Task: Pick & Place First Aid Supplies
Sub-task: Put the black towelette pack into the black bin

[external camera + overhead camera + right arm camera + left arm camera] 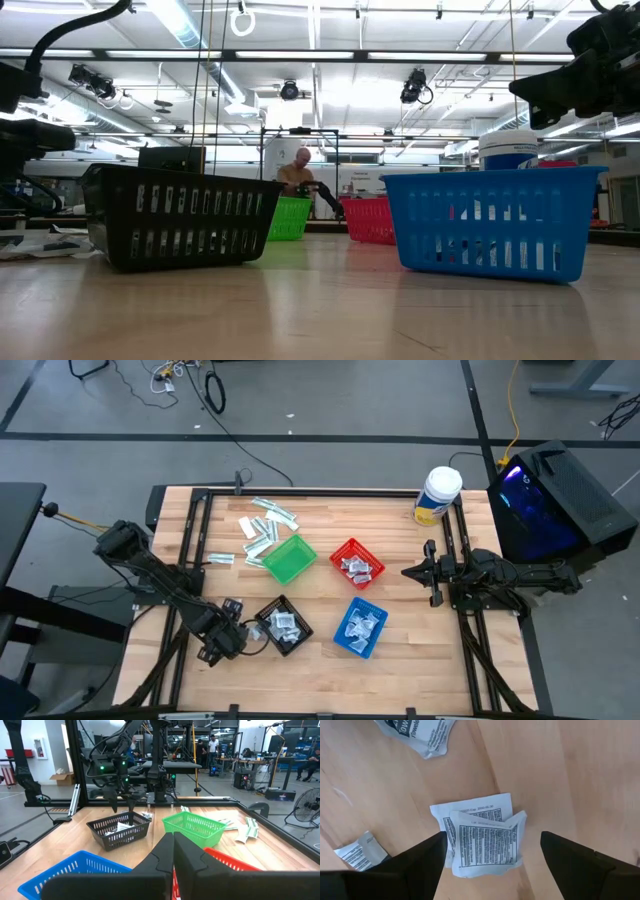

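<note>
Black (284, 626), green (289, 559), red (357, 563), blue baskets (359, 628); white black-printed packets (487, 842).

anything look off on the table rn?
Mostly tidy. One oddity: the two white packets under the open left gripper overlap, the upper one askew and puckered, so a grab might take both. Loose strips lie scattered beside the green basket.

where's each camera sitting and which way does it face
High: overhead, straight down on table, both arms.
Low: table level, across black basket and blue basket.
Left wrist: down between open left tool onto packets.
Right wrist: past shut right tool.
Shared: right wrist and high show green basket.
</note>
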You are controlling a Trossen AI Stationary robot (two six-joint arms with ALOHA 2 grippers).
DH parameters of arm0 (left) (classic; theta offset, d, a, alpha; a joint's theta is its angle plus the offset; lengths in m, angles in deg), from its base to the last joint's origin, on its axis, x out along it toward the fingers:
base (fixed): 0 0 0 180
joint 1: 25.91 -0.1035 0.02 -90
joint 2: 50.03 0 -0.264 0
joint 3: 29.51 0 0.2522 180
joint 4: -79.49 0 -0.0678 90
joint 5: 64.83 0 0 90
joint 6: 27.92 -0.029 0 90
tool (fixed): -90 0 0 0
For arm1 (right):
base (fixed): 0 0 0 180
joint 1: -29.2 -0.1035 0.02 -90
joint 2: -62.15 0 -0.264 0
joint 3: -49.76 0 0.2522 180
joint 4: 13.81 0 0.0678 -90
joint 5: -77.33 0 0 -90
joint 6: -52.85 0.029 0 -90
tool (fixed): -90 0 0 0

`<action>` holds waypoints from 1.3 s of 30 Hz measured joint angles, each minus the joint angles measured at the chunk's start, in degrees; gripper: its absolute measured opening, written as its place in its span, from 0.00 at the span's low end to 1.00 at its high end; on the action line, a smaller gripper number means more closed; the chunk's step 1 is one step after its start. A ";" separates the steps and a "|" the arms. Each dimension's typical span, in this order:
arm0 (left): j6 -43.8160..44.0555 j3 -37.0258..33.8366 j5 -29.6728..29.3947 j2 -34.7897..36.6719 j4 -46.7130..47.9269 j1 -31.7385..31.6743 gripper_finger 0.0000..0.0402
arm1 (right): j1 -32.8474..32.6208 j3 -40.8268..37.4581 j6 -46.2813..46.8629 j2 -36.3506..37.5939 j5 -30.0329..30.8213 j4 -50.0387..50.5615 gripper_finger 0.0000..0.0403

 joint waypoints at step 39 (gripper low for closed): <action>1.97 0.02 -0.38 -3.66 -0.96 1.36 0.82 | 0.00 0.02 -0.02 -0.02 0.00 0.00 0.03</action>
